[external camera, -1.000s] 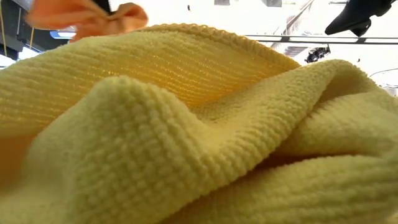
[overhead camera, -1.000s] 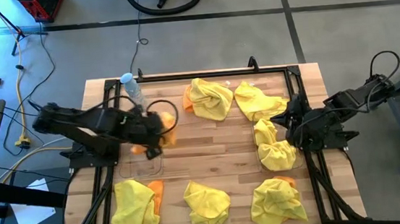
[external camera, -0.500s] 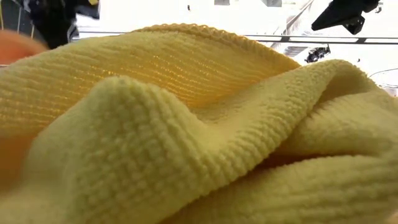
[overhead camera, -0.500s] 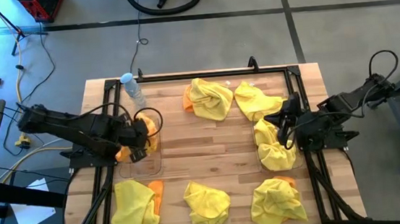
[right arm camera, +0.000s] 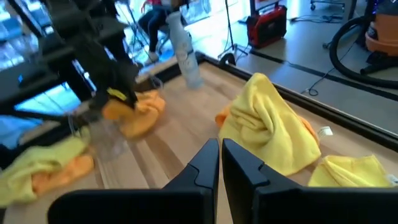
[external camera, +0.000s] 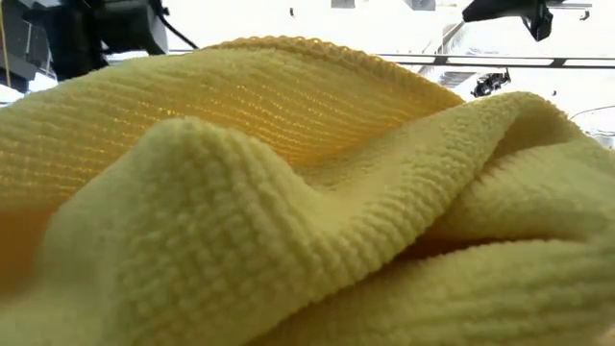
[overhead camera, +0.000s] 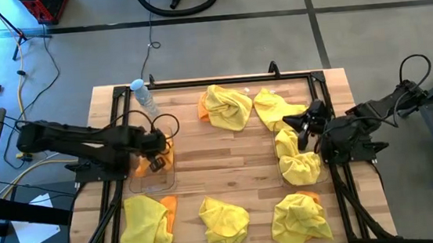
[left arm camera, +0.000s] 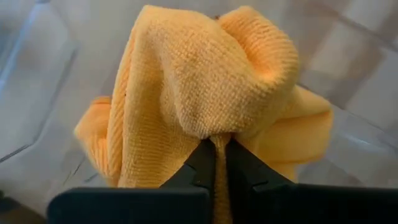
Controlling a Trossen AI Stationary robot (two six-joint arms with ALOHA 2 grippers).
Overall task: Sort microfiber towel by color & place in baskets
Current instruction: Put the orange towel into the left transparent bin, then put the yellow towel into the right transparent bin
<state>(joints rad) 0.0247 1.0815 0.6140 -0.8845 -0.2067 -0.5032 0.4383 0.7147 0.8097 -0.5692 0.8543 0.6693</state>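
Note:
My left gripper (overhead camera: 155,158) points steeply down into a clear basket (overhead camera: 163,181) at the table's left and is shut on an orange microfiber towel (left arm camera: 205,81). The right wrist view shows the same towel (right arm camera: 134,112) bunched under that gripper. My right gripper (overhead camera: 304,129) is shut with nothing in it and hovers nearly level above the yellow towels (overhead camera: 297,158) at the right. More yellow towels lie crumpled at the far middle (overhead camera: 227,105) and along the near edge (overhead camera: 223,219). One yellow towel (external camera: 307,211) fills the low view. My left gripper pinches a gathered fold at the top of the orange towel (left arm camera: 216,138) between its two fingers, coming from above and pointing steeply down. The towel hangs bunched below the fingers, and its lower folds (left arm camera: 99,130) are inside the basket.
A clear water bottle (overhead camera: 143,95) stands at the far left, just beyond the basket. An orange towel (overhead camera: 169,208) peeks from under the yellow one at the near left (overhead camera: 145,226). A black frame (overhead camera: 221,80) borders the wooden tabletop. Bare wood (overhead camera: 227,156) lies in the middle.
My left gripper has gone down and toward the table's left edge with the orange towel, which was lifted clear and is now lowered into the basket. My right gripper has tipped up toward level and stayed shut.

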